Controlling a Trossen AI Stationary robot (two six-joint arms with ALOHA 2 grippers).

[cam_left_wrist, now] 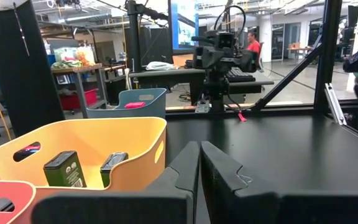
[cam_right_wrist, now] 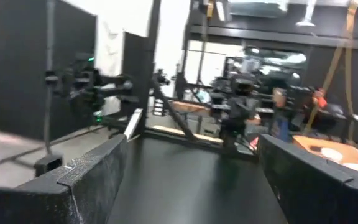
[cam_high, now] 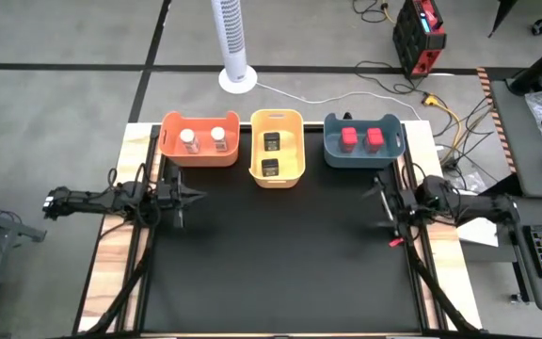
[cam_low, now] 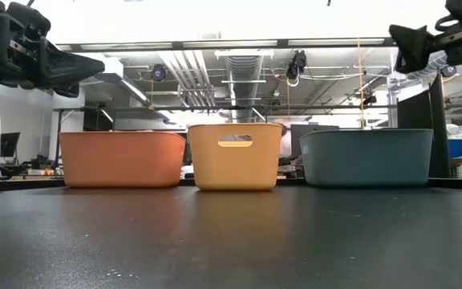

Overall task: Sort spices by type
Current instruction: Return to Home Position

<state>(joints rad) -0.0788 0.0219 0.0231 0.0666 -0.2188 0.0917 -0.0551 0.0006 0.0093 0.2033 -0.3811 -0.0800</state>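
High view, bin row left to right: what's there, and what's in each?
Orange bin holding two white-capped jars → yellow bin holding two black boxes → blue bin holding two red boxes.

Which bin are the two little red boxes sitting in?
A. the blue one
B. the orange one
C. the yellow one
A: in the high view both red boxes sit side by side inside the blue bin, while the orange bin holds the two jars and the yellow bin holds the black boxes.
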